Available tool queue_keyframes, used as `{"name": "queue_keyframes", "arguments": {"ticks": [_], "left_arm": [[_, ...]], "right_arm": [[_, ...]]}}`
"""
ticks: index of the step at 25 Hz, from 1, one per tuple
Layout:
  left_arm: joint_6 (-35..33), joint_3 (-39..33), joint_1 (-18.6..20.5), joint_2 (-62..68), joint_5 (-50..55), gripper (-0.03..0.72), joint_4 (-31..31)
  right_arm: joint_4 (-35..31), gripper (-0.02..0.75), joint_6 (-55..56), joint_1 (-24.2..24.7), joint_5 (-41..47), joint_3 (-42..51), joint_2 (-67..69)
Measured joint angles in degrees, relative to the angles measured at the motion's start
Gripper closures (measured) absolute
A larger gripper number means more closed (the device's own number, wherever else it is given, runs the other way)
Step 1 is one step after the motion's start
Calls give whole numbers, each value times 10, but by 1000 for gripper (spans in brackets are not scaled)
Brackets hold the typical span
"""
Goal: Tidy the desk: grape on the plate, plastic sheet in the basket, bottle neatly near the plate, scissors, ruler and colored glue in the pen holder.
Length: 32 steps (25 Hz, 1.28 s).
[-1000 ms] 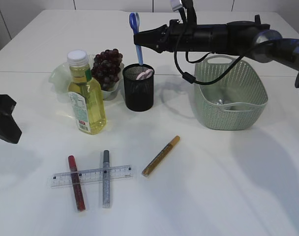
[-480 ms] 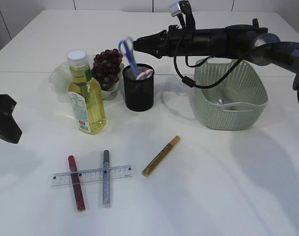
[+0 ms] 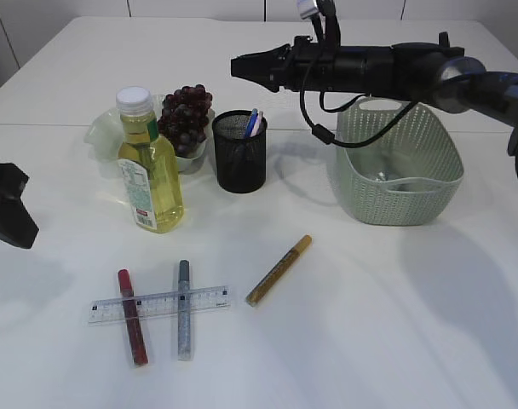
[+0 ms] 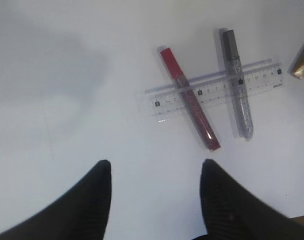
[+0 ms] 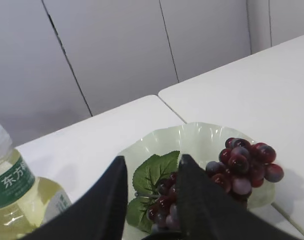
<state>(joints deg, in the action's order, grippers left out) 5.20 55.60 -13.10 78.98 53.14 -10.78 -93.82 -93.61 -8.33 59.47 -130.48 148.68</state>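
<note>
Bright, even room light falls on the white surface [image 3: 370, 341], with soft, pale shadows spreading beside the basket [image 3: 400, 166] and behind the pen holder [image 3: 239, 152]. The oil bottle [image 3: 150, 166] glows where light passes through it. Seen from the left wrist, a broad grey shadow smudges the upper left, and the dark claw [image 4: 154, 200] sits blurred at the bottom edge. The right wrist view looks dimmer and softer, its grapes [image 5: 244, 165] slightly hazy.

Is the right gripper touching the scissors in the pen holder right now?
Apart. The exterior view shows the right gripper above the pen holder, with white table visible between it and the scissors.
</note>
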Motion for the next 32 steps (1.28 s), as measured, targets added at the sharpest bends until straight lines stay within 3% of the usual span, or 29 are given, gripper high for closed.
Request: {"name": "queue_keyframes", "arguments": {"ticks": [4, 11, 14, 20, 25, 32], "left_arm": [[0, 0, 0, 0, 0, 273, -1], [0, 0, 0, 0, 1, 273, -3], [0, 0, 0, 0, 3, 273, 0], [0, 0, 0, 0, 9, 273, 14], [0, 0, 0, 0, -8, 273, 31], [1, 0, 13, 0, -37, 273, 34]], "right_arm": [[65, 456, 92, 0, -44, 0, -23], [355, 456, 357, -1, -37, 0, -143], [449, 456, 440, -6, -4, 0, -202], [546, 456, 494, -28, 12, 81, -328], [623, 456, 537, -80, 28, 194, -400], [736, 455, 592, -219, 51, 238, -407]]}}
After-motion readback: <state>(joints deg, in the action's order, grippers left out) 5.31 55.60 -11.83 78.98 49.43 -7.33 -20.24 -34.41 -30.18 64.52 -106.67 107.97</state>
